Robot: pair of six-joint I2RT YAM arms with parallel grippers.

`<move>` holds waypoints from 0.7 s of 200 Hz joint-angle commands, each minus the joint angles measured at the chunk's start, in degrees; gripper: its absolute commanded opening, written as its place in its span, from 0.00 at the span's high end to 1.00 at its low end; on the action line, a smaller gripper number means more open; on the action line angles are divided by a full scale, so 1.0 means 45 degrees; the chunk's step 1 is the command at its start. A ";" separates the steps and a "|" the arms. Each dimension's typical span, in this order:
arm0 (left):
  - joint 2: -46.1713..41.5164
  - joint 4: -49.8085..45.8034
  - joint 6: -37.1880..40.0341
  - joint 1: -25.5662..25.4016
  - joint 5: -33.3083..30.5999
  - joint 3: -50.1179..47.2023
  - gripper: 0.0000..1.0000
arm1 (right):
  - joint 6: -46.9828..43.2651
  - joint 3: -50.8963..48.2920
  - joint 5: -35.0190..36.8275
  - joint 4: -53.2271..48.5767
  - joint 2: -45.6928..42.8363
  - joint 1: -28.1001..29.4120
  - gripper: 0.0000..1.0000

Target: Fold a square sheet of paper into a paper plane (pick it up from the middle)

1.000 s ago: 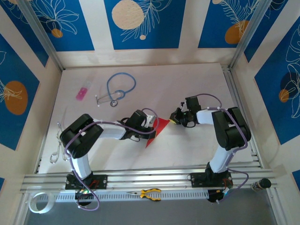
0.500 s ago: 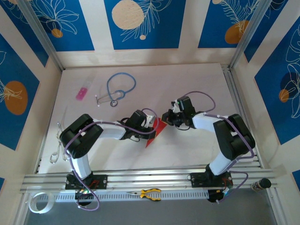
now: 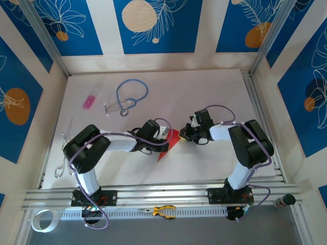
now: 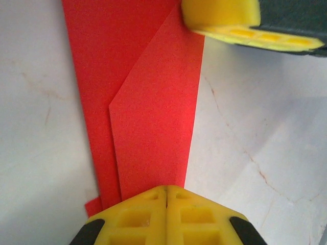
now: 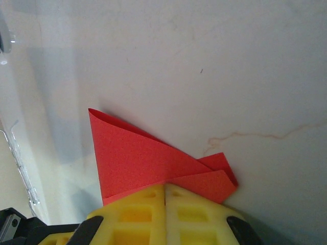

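Observation:
The red sheet of paper lies partly folded on the white table between my two grippers. In the left wrist view it is a long red strip with a diagonal folded layer on top. My left gripper is shut, its yellow tips resting on the near end of that strip. My right gripper is shut too, tips down on the paper's far end, where a folded flap rises and curls ahead of it. The right gripper's yellow fingers appear at the top of the left wrist view. From above, both grippers meet at the paper.
A blue stethoscope and a small pink item lie at the back left. Scissors lie by the left wall. Yellow-handled pliers and a tape roll sit on the front rail.
My right gripper has come in leftward onto the paper's right corner, which now lies under it. The left gripper has stayed put on the paper.

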 commanded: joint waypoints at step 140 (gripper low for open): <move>0.1599 -0.2020 -0.0145 -0.0296 0.1513 0.3205 0.93 | -0.0340 -0.0051 0.0538 -0.0860 0.0532 0.0095 0.99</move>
